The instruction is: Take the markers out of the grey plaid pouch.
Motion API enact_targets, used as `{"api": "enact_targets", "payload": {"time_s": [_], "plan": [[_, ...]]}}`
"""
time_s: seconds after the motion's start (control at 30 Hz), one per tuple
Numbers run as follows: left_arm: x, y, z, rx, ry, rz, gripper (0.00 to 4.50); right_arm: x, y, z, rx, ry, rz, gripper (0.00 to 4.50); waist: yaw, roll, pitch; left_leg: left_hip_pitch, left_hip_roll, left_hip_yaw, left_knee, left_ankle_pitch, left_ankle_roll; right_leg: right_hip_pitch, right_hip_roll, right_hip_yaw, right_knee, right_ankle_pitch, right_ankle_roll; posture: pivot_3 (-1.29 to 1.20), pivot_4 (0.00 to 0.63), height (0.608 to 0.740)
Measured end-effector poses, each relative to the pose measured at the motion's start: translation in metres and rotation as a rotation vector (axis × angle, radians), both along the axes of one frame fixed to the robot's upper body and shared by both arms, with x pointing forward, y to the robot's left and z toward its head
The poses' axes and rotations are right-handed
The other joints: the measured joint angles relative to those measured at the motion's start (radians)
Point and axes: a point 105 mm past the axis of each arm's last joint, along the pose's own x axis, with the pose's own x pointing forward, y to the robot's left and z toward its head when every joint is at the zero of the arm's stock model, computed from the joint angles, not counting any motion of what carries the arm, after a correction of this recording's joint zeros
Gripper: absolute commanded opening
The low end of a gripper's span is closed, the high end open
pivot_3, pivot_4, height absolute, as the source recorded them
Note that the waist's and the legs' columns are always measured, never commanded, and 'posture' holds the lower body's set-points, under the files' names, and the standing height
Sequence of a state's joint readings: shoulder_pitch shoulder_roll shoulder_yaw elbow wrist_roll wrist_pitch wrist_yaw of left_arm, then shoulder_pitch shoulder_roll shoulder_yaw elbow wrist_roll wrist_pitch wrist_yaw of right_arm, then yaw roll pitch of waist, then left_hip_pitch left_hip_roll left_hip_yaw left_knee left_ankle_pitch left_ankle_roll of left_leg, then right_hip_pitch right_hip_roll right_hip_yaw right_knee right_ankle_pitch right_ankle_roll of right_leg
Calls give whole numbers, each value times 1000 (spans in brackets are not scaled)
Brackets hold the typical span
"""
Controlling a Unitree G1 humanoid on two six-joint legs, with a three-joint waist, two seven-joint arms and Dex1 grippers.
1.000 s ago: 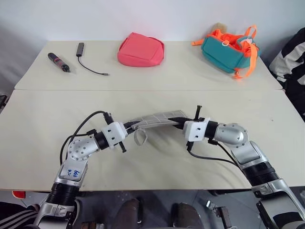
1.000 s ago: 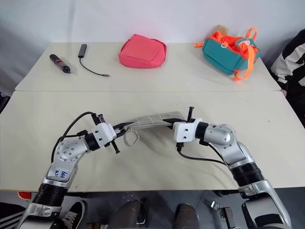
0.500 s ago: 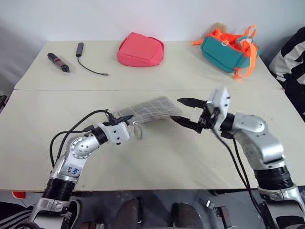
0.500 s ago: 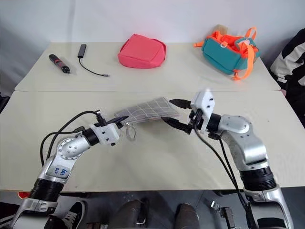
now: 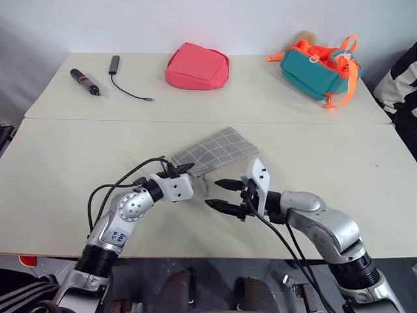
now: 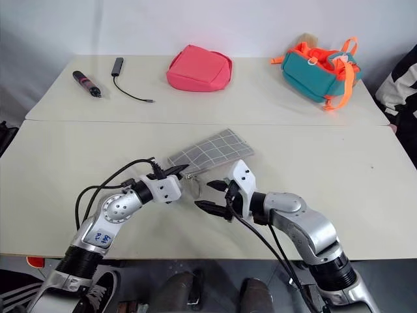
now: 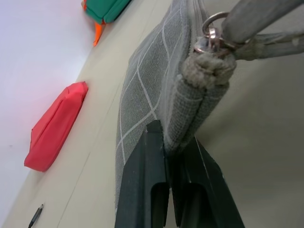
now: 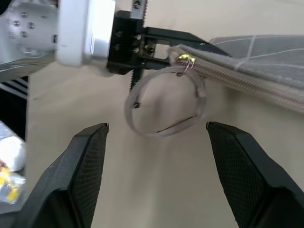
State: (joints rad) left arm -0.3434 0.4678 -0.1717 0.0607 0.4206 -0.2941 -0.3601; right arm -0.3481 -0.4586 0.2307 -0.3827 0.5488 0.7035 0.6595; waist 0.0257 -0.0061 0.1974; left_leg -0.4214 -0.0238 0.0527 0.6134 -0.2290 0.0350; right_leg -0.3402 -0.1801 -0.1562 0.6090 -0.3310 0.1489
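Left claw (image 5: 191, 171) was clamped tight on the grey pouch (image 5: 215, 149) corner; right claw (image 5: 221, 194) was spread wide, empty, just beside the zip loop (image 8: 164, 102).

Robot: 2 silver-grey jointed arms, white wrist housings, black cables, black 2-finger left gripper (image 5: 187, 169) and right gripper (image 5: 219, 195); blue handwriting on left forearm.

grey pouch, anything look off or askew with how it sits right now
Yes. The grey pouch sits askew: the left gripper is shut on one corner, so that end is lifted while the far end rests on the table. Its zip looks shut, its loop strap dangles, and the open right gripper faces it.
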Motion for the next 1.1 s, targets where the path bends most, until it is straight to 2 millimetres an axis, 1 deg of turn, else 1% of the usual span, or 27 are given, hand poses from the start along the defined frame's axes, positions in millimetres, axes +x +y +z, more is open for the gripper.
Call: {"api": "enact_targets", "payload": {"time_s": [0.1,0.2,0.33,0.47,0.57,0.67,0.73,0.87,0.97,1.0,1.1], "plan": [[0,-3,0,-10,7,1,0,0,6,1,20,8,-1,3425,0,0,0,0,0,0,0,0,0,0,0,0,1,0,0,0,150,740],[0,-6,-1,-19,14,2,0,-1,9,2,31,16,11,2864,1,0,0,0,0,0,0,1,1,0,0,0,1,0,0,0,150,740],[0,-6,-1,-21,16,3,0,-2,12,2,41,22,28,1458,0,0,0,0,0,0,0,1,2,0,0,0,1,0,0,0,150,740],[0,-9,0,-31,18,-2,0,5,14,1,33,18,15,54,-1,0,0,0,0,0,0,1,2,-1,0,0,1,0,0,0,150,740],[-1,-9,0,-39,28,-7,0,8,15,-4,22,25,6,54,-1,0,0,0,0,0,0,2,3,-1,0,0,2,0,0,0,150,740],[-4,-10,0,-46,40,-27,0,9,14,-3,22,14,6,54,-1,0,0,0,0,0,0,2,3,-1,0,0,1,0,0,0,150,740],[-7,-10,1,-50,45,-46,0,11,9,-1,22,6,2,54,-1,0,0,0,0,0,0,2,3,-1,0,0,1,0,0,0,150,740],[-17,-2,0,-56,69,-103,0,28,-18,10,-8,-50,-51,54,-2,0,0,0,0,1,0,1,1,-1,0,0,1,0,0,0,150,740],[-21,2,1,-59,88,-136,0,33,-27,11,-40,-83,-41,54,-2,0,0,0,1,1,0,1,2,-1,1,0,1,0,-1,0,150,740],[-22,5,2,-63,92,-138,0,37,-34,12,-61,-97,-52,54,-2,0,0,0,1,1,0,2,3,-1,1,0,1,0,-1,0,150,740],[-25,19,2,-53,99,-130,0,52,-62,12,-126,-133,-119,54,-2,0,0,0,1,2,0,2,3,-1,0,0,1,0,-1,0,150,740]]}}
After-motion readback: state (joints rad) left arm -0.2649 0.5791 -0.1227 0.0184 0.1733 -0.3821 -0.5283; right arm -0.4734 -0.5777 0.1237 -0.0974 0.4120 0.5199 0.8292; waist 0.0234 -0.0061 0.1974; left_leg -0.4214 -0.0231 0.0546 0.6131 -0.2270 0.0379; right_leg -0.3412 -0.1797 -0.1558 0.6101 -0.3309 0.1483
